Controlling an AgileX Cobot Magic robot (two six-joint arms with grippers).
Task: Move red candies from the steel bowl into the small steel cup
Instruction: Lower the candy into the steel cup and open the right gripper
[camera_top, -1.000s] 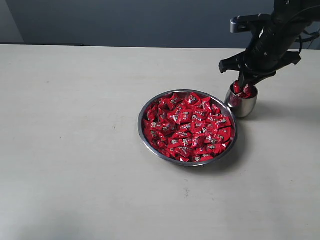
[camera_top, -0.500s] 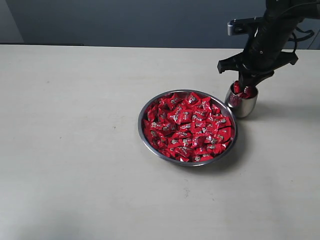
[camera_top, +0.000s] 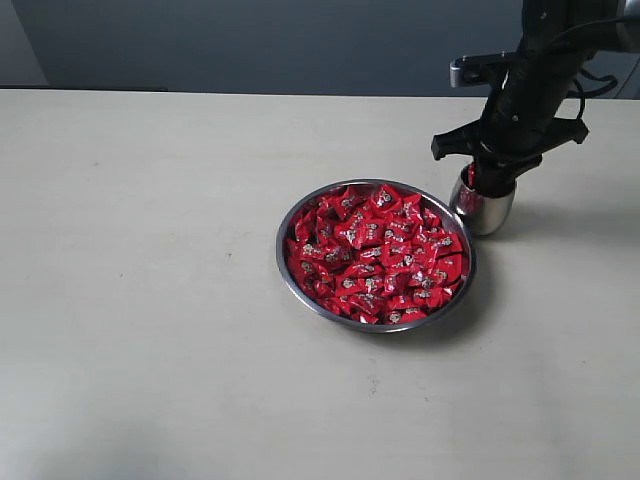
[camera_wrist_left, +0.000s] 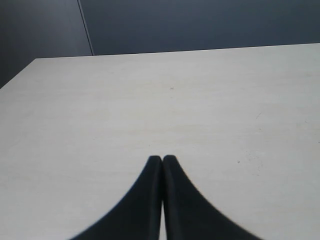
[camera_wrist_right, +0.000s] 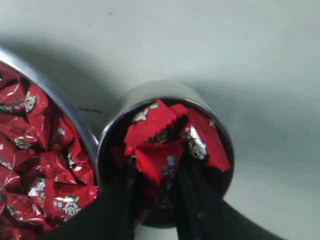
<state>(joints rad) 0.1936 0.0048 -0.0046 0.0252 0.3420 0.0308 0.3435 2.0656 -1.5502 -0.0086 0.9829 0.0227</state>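
The steel bowl (camera_top: 280, 250) sits mid-table, heaped with red candies (camera_top: 375, 255). Just to its right, touching or almost touching its rim, stands the small steel cup (camera_top: 487, 210). My right gripper (camera_top: 490, 178) reaches straight down into the cup's mouth. In the right wrist view the cup (camera_wrist_right: 150, 91) holds a few red candies (camera_wrist_right: 205, 142), and the right gripper (camera_wrist_right: 157, 172) is shut on one red candy (camera_wrist_right: 160, 157) inside it. The bowl's rim (camera_wrist_right: 65, 107) shows beside the cup. My left gripper (camera_wrist_left: 162, 159) is shut and empty over bare table, outside the exterior view.
The pale table (camera_top: 150, 300) stretches wide to the left of and in front of the bowl. A dark wall (camera_top: 250, 40) runs behind the table's far edge. The right arm (camera_top: 545, 70) rises above the cup.
The right gripper has sunk lower into the cup with its candy, and the arm has shifted slightly left; the candies at the cup's mouth are now mostly hidden in the exterior view.
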